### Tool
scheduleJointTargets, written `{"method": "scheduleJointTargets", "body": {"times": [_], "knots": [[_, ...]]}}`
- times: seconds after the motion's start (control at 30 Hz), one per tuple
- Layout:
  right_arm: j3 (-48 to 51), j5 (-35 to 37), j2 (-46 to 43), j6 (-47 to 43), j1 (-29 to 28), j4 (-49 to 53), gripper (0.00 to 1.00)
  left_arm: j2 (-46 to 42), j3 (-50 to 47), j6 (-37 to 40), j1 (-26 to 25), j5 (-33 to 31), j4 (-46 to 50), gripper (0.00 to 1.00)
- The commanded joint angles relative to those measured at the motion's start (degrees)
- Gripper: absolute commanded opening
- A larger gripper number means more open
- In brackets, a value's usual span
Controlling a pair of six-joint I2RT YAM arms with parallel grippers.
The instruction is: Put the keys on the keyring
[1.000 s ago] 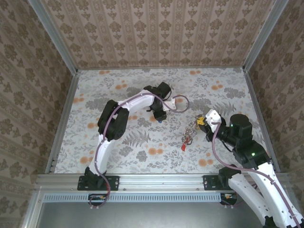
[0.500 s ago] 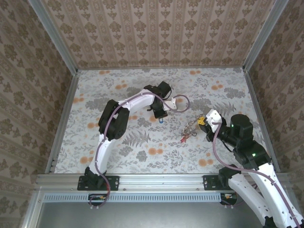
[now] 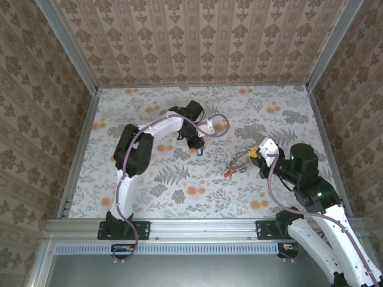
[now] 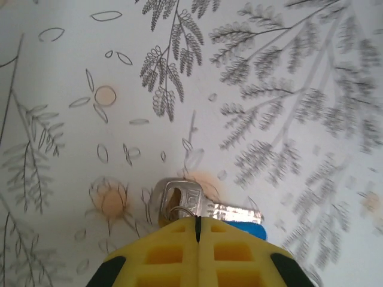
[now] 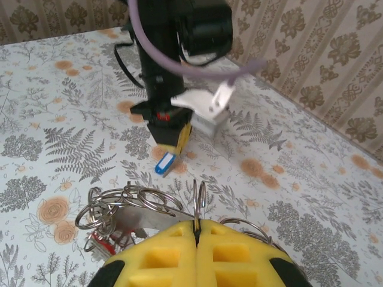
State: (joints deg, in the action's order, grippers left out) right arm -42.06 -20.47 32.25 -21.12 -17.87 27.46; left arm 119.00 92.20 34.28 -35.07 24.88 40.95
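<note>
Currently, your left pincer sits just left of centre in the overhead view, low over the flowered bench. Its wrist camera shows the yellow pads pressed together along a single seam at the bottom edge of the frame. A silver, blue-tagged key pokes out from under them. The key's small wire loop runs into the seam, so you have it pinched there. The blade lies flat toward the right, and the blue tag shows just under the right pad. Your right wrist view shows the same key near the middle of the frame, with the blue tag hanging below the left pincer close to the bench.

Your right pincer is also closed tight, pad against pad. One thin wire loop stands upright out of the seam, clamped. The rest of the keyring bunch spreads left of it as a tangle of wire loops with a flat grey piece among them. You cannot pick out separate keys in it. In the overhead view the bunch lies right of centre, trailing down and left from the right pincer, with a red tag at its lower end.

The blue-tagged key and the bunch are apart, with bare bench between them.
</note>
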Motion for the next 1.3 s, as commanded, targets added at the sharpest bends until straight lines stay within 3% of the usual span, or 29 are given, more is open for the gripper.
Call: {"method": "scheduleJointTargets", "body": {"times": [0.0, 0.23, 0.5, 0.6, 0.73, 1.03, 1.13, 1.27], "knots": [[-0.5, -2.4, 0.3, -1.3, 0.3, -2.8, 0.00, -8.0, -4.6, 0.6, 1.1, 10.3, -5.2, 0.00], [1.0, -6.0, 3.1, -2.9, 0.1, -5.3, 0.00, -19.8, -14.4, 3.1, 1.2, 18.0, -10.7, 0.00], [3.5, -12.3, 7.2, -3.4, -0.6, -11.3, 0.00, -29.8, -23.2, -3.3, 1.2, 23.6, -22.0, 0.00], [3.6, -12.3, 8.2, -3.2, -0.9, -12.5, 0.00, -30.4, -23.5, -4.3, 1.2, 24.2, -20.8, 0.00], [3.3, -11.9, 8.5, -3.5, -1.0, -11.2, 0.00, -30.3, -23.8, -3.6, 1.2, 21.5, -13.9, 0.00], [2.4, -8.3, 7.4, -5.2, -0.9, -7.1, 0.00, -34.9, -31.0, -4.2, 1.1, 8.3, -6.3, 0.00], [1.7, -6.7, 7.5, -6.0, -0.9, -6.4, 0.00, -36.1, -34.1, -7.5, 0.5, 7.1, -7.0, 0.00], [1.1, -6.8, 8.4, -6.5, -0.9, -6.2, 0.00, -36.8, -37.8, -10.8, -0.8, -0.1, -9.5, 0.00]]}}
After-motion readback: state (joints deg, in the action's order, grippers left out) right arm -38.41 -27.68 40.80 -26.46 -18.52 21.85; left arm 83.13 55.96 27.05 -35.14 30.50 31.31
